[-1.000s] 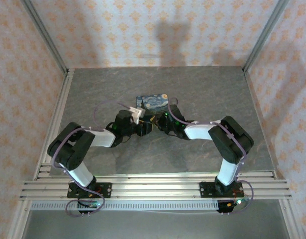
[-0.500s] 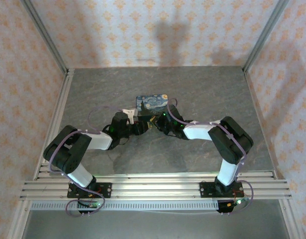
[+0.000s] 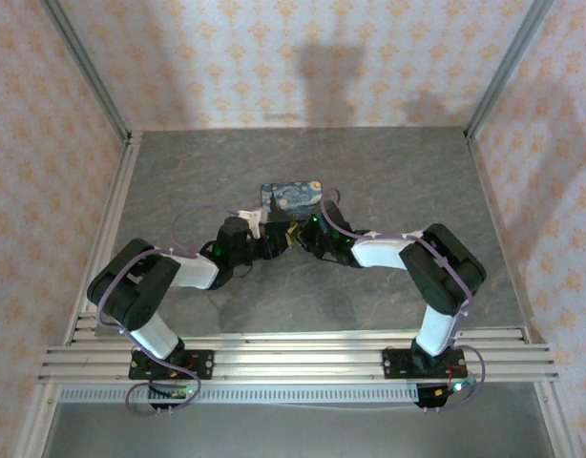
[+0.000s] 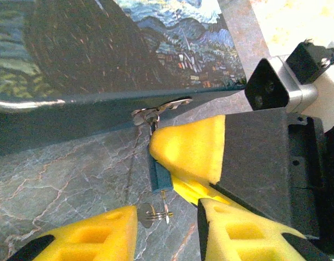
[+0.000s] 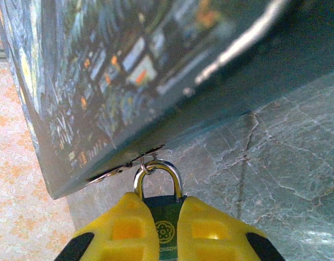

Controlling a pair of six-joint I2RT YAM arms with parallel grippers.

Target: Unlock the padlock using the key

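The surface [image 5: 276,163] is showing a grey, marble-veined finish, smooth and mostly matt. The box [image 4: 101,49] is carrying a painted swirl print with a slight gloss, and its silvery hasp [image 4: 161,107] is gleaming like polished metal. The padlock [image 5: 162,211] is showing a bright metal shackle [image 5: 159,169] above a dark matt body. The pads [image 5: 129,228] of the right gripper [image 5: 162,205] are looking like matt yellow foam, as are those of the left gripper [image 4: 167,215]. The key ring [image 4: 152,213] is glinting as thin shiny metal.

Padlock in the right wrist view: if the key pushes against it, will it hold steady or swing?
Probably steady: the right gripper clamps the padlock body. Released, it would likely swing, since its shackle hangs loosely through the hasp of the box. It looks metal, so likely rigid.
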